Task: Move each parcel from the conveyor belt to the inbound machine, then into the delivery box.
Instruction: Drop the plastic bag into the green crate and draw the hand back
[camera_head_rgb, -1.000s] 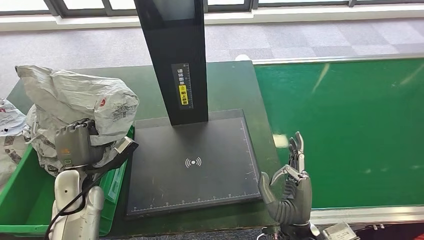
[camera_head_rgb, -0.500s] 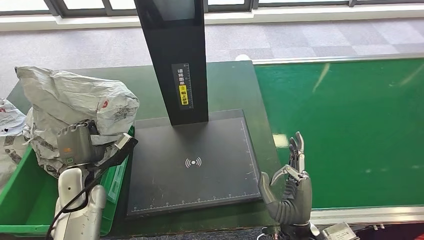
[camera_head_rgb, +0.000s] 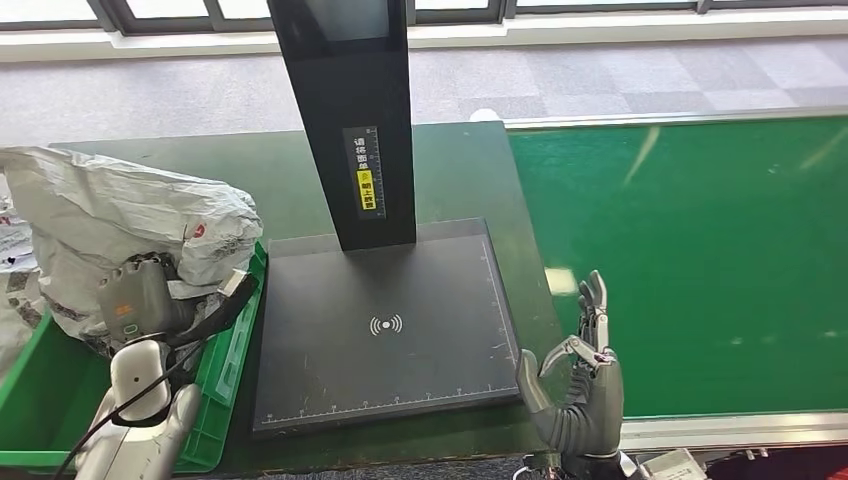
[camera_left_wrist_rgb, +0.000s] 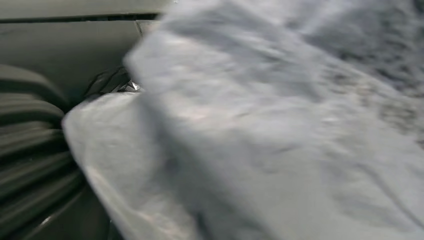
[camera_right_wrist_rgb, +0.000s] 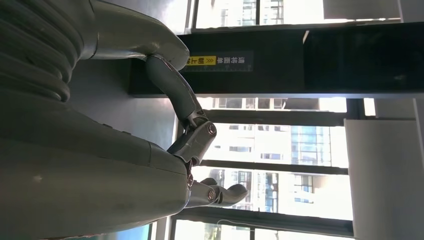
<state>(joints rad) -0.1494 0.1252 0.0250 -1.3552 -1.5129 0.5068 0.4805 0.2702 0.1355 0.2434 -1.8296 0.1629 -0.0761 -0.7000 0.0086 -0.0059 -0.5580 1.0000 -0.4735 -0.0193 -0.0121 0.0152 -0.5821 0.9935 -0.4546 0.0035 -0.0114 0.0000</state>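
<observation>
- Head view: one grey parcel (camera_head_rgb: 120, 220) hangs over the green box (camera_head_rgb: 40, 400), at the bench's left end. The left hand (camera_head_rgb: 135, 300) is against its underside; its fingers are hidden, so the hold cannot be told. The scanner (camera_head_rgb: 385, 320) sits to their right, and the belt (camera_head_rgb: 690, 260) carries no parcel.
- Left wrist view: blurred parcel (camera_left_wrist_rgb: 280, 130) close up.
- Right wrist view: the right hand (camera_right_wrist_rgb: 125, 150) holds nothing, fingers spread.

Head view high and looking down over the inbound machine (camera_head_rgb: 385, 320) with conveyor belt (camera_head_rgb: 690, 260) at three o'clock, left wrist view pressed blurrily close against the parcel (camera_left_wrist_rgb: 280, 130), right wrist view turned sideways, sharing the machine's black column (camera_right_wrist_rgb: 300, 62).
</observation>
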